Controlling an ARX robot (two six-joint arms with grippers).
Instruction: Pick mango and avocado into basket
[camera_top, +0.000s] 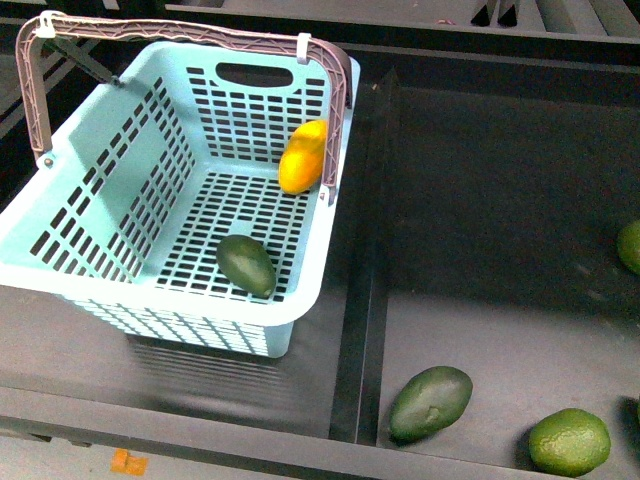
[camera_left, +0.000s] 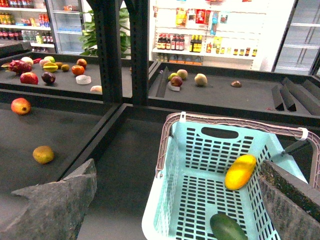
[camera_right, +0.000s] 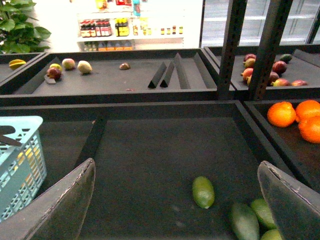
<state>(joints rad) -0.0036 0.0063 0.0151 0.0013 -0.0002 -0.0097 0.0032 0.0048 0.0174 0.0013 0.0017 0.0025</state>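
Left pincer (camera_left: 175, 210) hangs above the basket (camera_left: 197, 150), fingers spread apart, holding nothing. Right pincer (camera_right: 175, 200) is likewise apart and empty, raised over the dark table (camera_right: 150, 150) near loose green fruit. Inside the basket, the mango (camera_top: 303, 156) leans against the far wall; the avocado (camera_top: 246, 265) lies on the floor near the front rim.

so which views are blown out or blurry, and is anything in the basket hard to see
Front view: evenly lit and sharp; mango and avocado in the basket read clearly. Left wrist view: background store shelves are overexposed, and the near fingers are soft. Right wrist view: top centre is washed out, fingers blurred.
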